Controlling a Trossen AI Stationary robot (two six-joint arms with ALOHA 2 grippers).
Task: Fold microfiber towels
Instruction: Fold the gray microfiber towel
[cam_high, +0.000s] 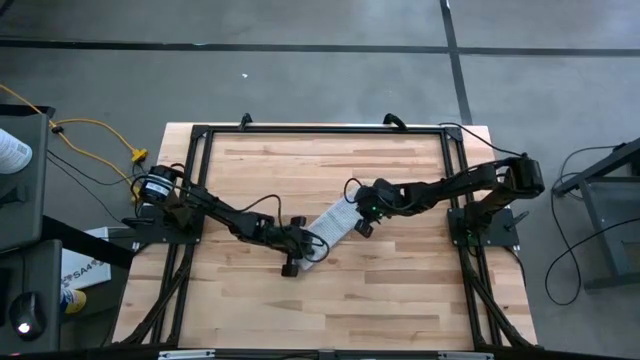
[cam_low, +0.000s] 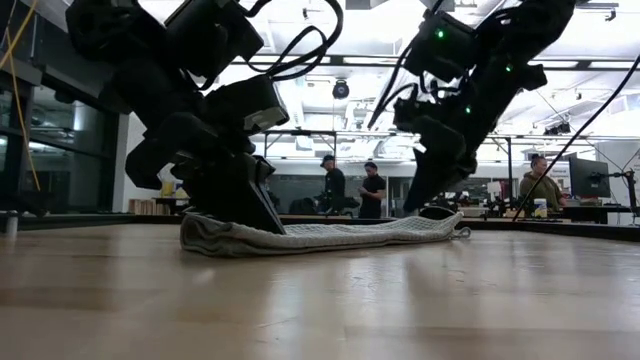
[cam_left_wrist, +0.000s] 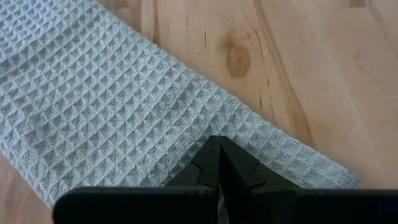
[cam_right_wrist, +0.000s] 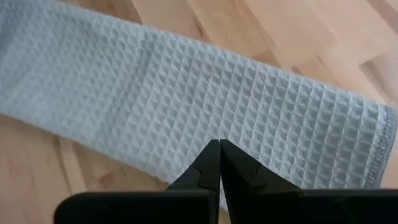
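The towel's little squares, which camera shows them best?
The right wrist view: the towel crosses it, its waffle squares and stitched hem clear. The left wrist view shows the squares too, but no hem. The high view shows only a small pale strip, and the low view a flat, rumpled edge.

The setting was a robotics lab or workshop within a large open-plan industrial room. A butcher-block wooden surface (cam_high: 330, 170) stood on a black metal frame (cam_high: 300, 129) over a grey concrete floor (cam_high: 300, 80) marked with dark lines. A yellow cable (cam_high: 95, 135) ran across the floor at about 9 o'clock from the surface. The low view showed an exposed ceiling with strip lights (cam_low: 330, 60), glazed partitions (cam_low: 60, 150), and people (cam_low: 350, 188) standing among workstations; another person (cam_low: 541, 190) sat beside a monitor (cam_low: 590, 178).
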